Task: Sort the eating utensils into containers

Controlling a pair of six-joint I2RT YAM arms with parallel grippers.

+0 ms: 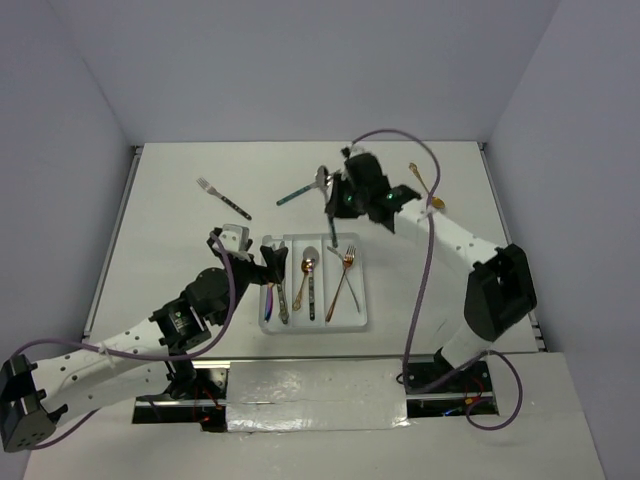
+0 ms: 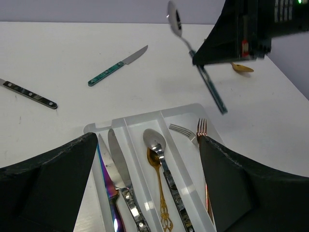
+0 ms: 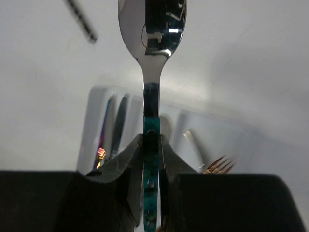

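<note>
Your right claw (image 1: pixel 332 208) is clamped on the teal-handled spoon (image 1: pixel 325 205). In the right wrist view, its fingers (image 3: pixel 133 162) pinch the teal part of the handle from both sides, and the shiny bowl sticks out well beyond them. The spoon hangs tilted in the air, clear of the worktop (image 1: pixel 180 260), bowl uppermost. In the top view, the handle tip reaches the far edge of the white tray (image 1: pixel 356 322). Your left claw (image 1: pixel 272 265) is spread wide and holds nothing. It sits over the tray's left side, and the wrist view looks between its two dark fingers (image 2: pixel 53 183) down the three compartments. The left compartment holds an iridescent knife (image 2: pixel 109 186) and a silver knife (image 2: pixel 121 174) side by side. The middle one holds a silver spoon (image 2: pixel 155 140) and a gold spoon (image 2: pixel 162 203) lying partly over each other. The right one holds a silver fork (image 2: pixel 183 131) and a copper fork (image 2: pixel 202 128), which cross in the top view. Three pieces lie loose on the worktop beyond the tray. A teal-handled knife (image 1: pixel 297 193) is just left of the raised spoon, and a dark-handled fork (image 1: pixel 222 198) lies farther left. A second gold spoon (image 1: pixel 420 178) lies at the far right, partly behind your right arm.
</note>
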